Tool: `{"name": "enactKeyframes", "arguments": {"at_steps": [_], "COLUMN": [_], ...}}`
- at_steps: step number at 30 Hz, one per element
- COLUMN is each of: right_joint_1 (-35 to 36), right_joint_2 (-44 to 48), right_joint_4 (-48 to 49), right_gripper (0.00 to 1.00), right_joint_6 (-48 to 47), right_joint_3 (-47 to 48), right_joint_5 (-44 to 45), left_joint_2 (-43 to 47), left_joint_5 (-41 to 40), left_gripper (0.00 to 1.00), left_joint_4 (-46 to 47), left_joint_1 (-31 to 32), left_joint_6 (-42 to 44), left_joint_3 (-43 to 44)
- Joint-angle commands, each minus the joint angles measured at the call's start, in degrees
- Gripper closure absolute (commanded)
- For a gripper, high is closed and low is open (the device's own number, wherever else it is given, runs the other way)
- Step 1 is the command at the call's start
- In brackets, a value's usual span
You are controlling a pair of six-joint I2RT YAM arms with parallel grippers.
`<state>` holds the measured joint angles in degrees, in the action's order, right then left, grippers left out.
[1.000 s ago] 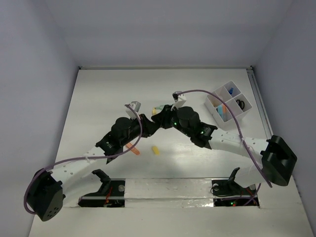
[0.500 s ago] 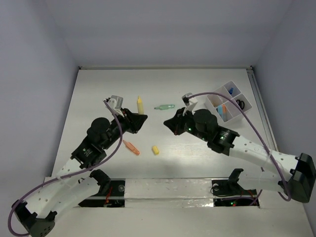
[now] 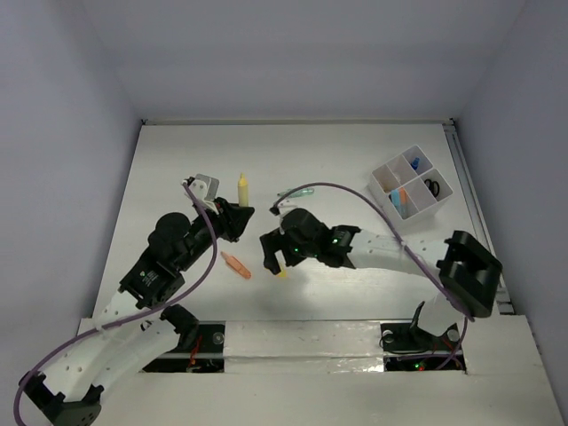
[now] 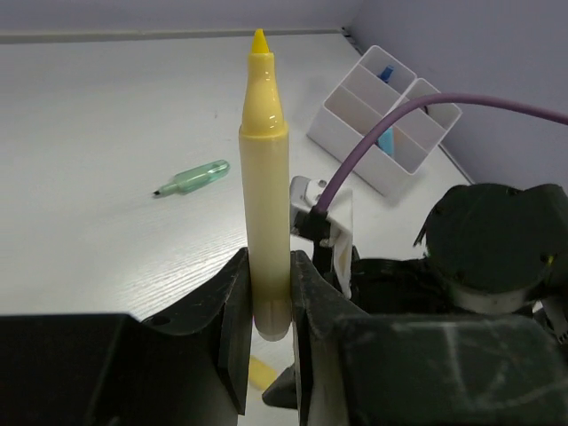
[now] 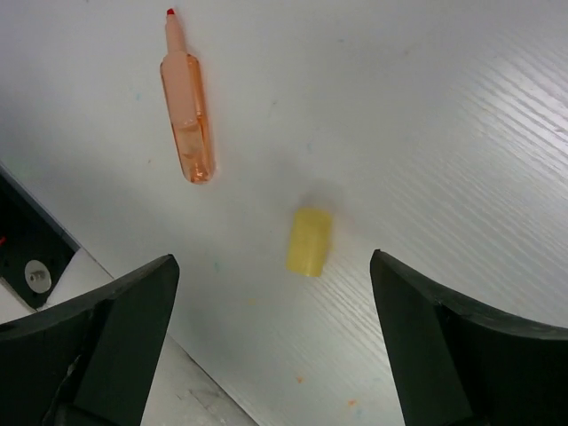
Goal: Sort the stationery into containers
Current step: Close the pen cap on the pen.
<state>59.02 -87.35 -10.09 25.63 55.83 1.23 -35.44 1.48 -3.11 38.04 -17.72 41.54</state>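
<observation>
We find the left gripper point(image 4: 271, 293) clamped on the base of a smooth cylindrical yellow marker point(image 4: 264, 200), its conical tip pointing away from the jaws. The right gripper point(image 5: 284, 328) hangs spread wide, holding nothing, above a stubby yellow cap point(image 5: 310, 241) on the grained white table point(image 5: 444, 106). A translucent orange marker point(image 5: 187, 129) lies near the cap. The divided white plastic tray point(image 4: 355, 133) stands well apart.

Yellow cap point(image 5: 310, 241) unobstructed — orange pen point(image 5: 187, 124) well apart.
</observation>
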Motion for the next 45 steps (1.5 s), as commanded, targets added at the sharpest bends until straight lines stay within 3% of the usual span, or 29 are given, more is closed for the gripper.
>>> {"name": "enactKeyframes", "arguments": {"at_steps": [1, 10, 18, 26, 30, 33, 36, 41, 45], "right_joint_1": [3.64, 5.84, 5.84, 5.84, 5.84, 5.84, 5.32, 2.07, 2.06], "right_joint_2": [-5.88, -16.44, -19.78, -22.25, -22.6, -20.68, -15.5, -0.15, 8.31], "right_joint_4": [-6.6, -13.64, -12.85, -12.68, -12.41, -11.63, -10.75, -5.04, 5.74], "right_gripper": [0.05, 0.18, 0.39, 0.53, 0.76, 0.93, 0.99, 1.0, 1.0], "right_joint_6": [-1.81, 0.65, 1.88, 1.71, 1.79, 2.58, 3.37, 3.29, 1.8], "right_joint_3": [7.52, 14.56, 14.83, 16.32, 16.33, 15.01, 12.9, 8.51, 7.18], "right_joint_5": [7.29, 14.76, 14.68, 14.85, 14.94, 17.04, 21.17, 25.74, 28.21], "left_joint_2": [2.57, 3.54, 3.45, 2.31, 1.69, 1.25, 0.29, -2.35, -3.49], "left_joint_5": [0.11, 0.98, 2.13, 2.74, 3.27, 3.88, 5.81, 8.54, 9.6], "left_gripper": [1.0, 1.0, 1.0, 1.0, 1.0, 1.0, 1.0, 1.0, 1.0], "left_joint_4": [1.44, 1.44, 1.53, 1.62, 1.8, 2.06, 2.76, 3.02, 4.08], "left_joint_1": [-1.57, -2.18, -2.18, -2.71, -2.71, -2.71, -2.71, -2.71, -3.24], "left_joint_6": [1.81, 2.16, 1.98, 1.81, 1.63, 1.28, 0.4, 0.23, 0.31], "left_joint_3": [-0.76, -1.02, -1.11, -1.2, -1.2, -1.37, -1.64, -1.55, -1.72]}}
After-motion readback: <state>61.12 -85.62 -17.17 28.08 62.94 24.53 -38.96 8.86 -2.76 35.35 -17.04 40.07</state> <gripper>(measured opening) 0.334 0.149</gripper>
